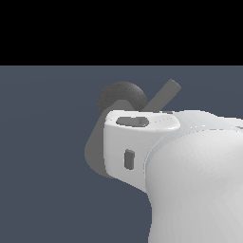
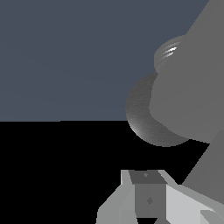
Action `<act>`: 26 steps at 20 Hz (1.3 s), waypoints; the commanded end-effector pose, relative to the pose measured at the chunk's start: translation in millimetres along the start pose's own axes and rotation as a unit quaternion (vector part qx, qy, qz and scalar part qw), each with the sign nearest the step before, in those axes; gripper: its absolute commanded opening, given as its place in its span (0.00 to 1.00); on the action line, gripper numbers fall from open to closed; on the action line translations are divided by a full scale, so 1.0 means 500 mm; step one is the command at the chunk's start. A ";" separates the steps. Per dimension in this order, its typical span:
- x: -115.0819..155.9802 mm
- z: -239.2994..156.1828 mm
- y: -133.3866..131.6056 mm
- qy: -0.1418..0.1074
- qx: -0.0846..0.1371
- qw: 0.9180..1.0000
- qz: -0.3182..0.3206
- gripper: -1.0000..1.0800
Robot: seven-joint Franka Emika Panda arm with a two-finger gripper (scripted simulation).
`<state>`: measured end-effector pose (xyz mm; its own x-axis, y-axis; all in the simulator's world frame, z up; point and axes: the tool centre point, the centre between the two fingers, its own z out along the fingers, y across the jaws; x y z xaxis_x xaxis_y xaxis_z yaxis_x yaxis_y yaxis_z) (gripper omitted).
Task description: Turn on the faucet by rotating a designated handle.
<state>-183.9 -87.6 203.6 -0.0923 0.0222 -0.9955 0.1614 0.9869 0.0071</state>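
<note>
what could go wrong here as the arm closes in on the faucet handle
1. The arm hides most of the faucet in the exterior view, so contact with the handle cannot be checked there.
2. The wrist view shows the fingers close to the thick body, so they may push that rather than the thin rod.

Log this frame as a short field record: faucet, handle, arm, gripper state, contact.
faucet: matte grey thick cylinder faucet with darker speckled round base, largely hidden behind the arm in the exterior view
handle: thin grey rod handle, slanting up toward the exterior view's right
arm: white Panda arm, close in front of the faucet
gripper: gripper only partly in view; state unclear
contact: cannot tell
</note>
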 end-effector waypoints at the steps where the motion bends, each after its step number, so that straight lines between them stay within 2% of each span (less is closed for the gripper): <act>1: -0.035 -0.007 0.093 -0.024 -0.044 0.999 0.001 0.00; 26: -0.035 -0.020 0.218 -0.031 -0.048 0.998 0.001 0.00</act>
<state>-183.6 -41.7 196.6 -0.1001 -0.0484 -0.9938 0.1377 0.9885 -0.0620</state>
